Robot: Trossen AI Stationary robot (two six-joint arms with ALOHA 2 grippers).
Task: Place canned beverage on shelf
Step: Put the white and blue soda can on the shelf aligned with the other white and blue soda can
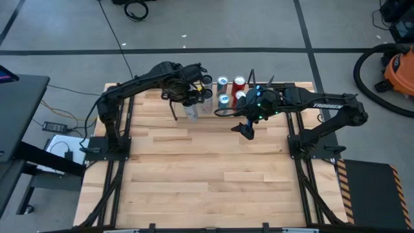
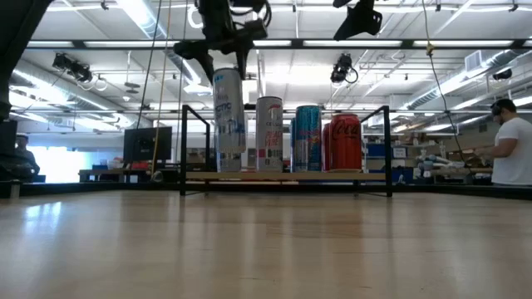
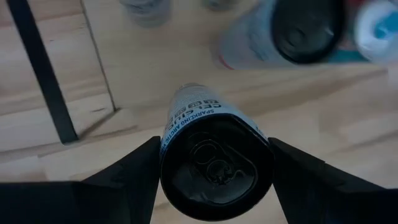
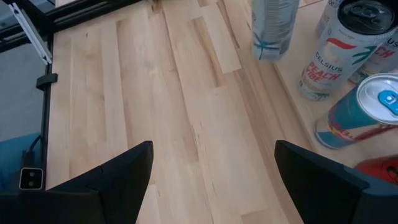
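My left gripper [image 1: 192,97] is shut on a tall white canned beverage [image 2: 229,120] at the left end of the shelf. The shelf is a pale board [image 2: 287,176] between two black wire frames [image 2: 183,149]. Standing on the board are white cans [image 2: 268,133], blue cans [image 2: 307,137] and red cans [image 2: 345,141]. In the right wrist view the held can [image 4: 273,28] hovers by the board's near edge. My right gripper [image 1: 248,131] is open above the table, in front of the shelf's right part, with nothing between its fingers. My left gripper pinches the can's top end [image 3: 166,168] between its two fingers [image 3: 134,180], one on each side of the rim. The fingers come from above and point steeply down. The can hangs nearly upright below them, its lower end [image 2: 229,170] about level with the shelf board and clear of the table.
The shelf's left wire frame [image 3: 37,68] stands close beside the held can. The wooden tabletop [image 1: 207,175] stretches bare in front of the shelf. A person [image 2: 511,149] stands in the room beyond the table, at the right.
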